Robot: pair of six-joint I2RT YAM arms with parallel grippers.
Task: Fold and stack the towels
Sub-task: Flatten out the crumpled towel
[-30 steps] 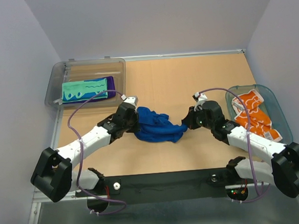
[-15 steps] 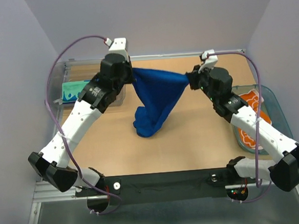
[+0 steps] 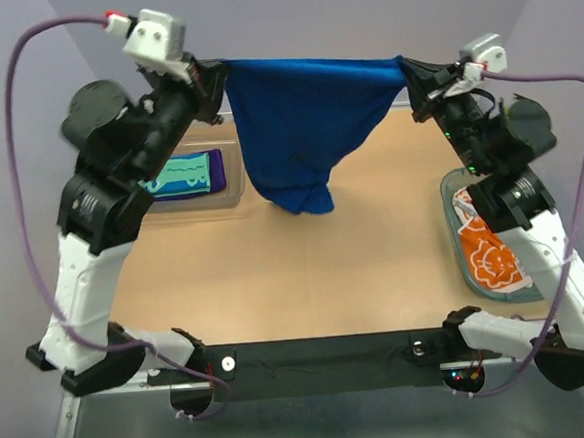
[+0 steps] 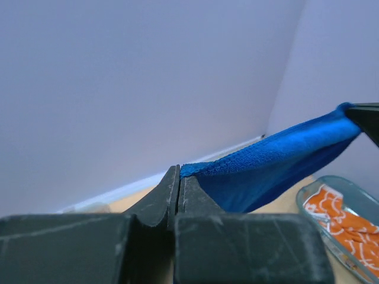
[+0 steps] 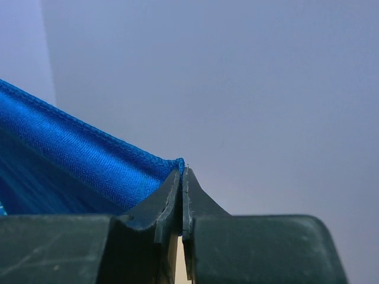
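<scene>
Both arms being held raised high above worktop [image 3: 325, 267]; blue towel [image 3: 301, 128] being gripped at top corners by left tool [image 3: 218, 68] and right tool [image 3: 408, 67], both clamped tight.

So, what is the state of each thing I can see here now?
blue towel, unfolded, hanging in the air between both grippers
left gripper, shut on one top corner
right gripper, shut on the other top corner
green towel, folded, in the grey bin
purple towel, lying under the green towel
orange flower towel, crumpled, in the teal basket
</scene>
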